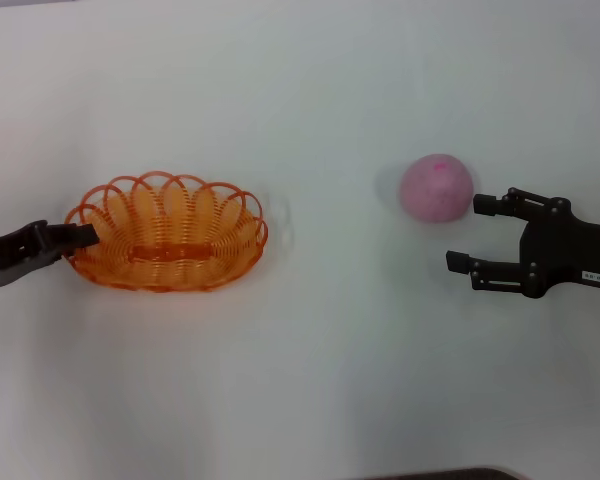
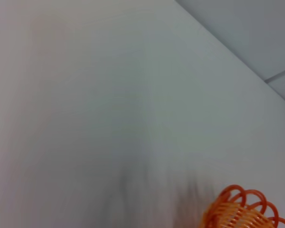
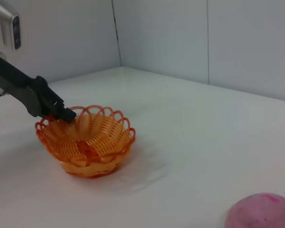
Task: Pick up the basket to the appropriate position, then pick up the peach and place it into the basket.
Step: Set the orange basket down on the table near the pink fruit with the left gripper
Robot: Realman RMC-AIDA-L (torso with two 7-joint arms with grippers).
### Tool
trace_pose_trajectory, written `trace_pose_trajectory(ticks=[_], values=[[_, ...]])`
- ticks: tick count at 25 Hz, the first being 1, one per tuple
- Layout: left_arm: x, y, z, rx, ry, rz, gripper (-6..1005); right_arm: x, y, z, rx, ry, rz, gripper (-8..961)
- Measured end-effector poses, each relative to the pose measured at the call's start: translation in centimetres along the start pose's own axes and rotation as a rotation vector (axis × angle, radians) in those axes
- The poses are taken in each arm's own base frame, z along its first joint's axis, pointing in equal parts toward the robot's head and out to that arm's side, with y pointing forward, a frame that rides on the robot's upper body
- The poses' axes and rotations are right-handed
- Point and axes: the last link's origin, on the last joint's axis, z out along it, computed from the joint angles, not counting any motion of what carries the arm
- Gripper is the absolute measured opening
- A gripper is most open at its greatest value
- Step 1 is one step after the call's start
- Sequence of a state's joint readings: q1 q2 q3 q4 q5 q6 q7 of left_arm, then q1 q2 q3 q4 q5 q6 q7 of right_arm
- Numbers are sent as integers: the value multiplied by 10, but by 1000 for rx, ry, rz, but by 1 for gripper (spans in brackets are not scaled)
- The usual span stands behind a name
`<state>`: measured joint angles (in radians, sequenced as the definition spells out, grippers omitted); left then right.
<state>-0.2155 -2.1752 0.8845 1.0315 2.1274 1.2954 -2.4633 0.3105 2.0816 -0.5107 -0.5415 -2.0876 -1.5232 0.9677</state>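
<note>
Now left gripper (image 1: 88, 236) pinches basket (image 1: 167, 232) rim; peach (image 1: 436, 187) sits apart.

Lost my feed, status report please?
Left claw shut on basket rim. Right claw open beside peach, not touching. Nothing between them.

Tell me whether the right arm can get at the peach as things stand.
Probably yes. The right gripper is open, right beside the peach, with only bare table between them. The basket and the left gripper at its rim are far off on the other side.
</note>
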Motion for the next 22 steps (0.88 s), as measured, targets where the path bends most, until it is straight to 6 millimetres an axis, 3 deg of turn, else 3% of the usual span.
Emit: trace_pose_trajectory(ticks=[4,14,22], values=[[-3,-2,0,0,-3,-12,266,1,0,-1,3,0,0,893],[-3,-3,-6,-17,-3,-19,287,0,0,0,0,1,0,893],[8,-5,-26,-33,17,107,503,-3,1,0,-14,-15,5,894]])
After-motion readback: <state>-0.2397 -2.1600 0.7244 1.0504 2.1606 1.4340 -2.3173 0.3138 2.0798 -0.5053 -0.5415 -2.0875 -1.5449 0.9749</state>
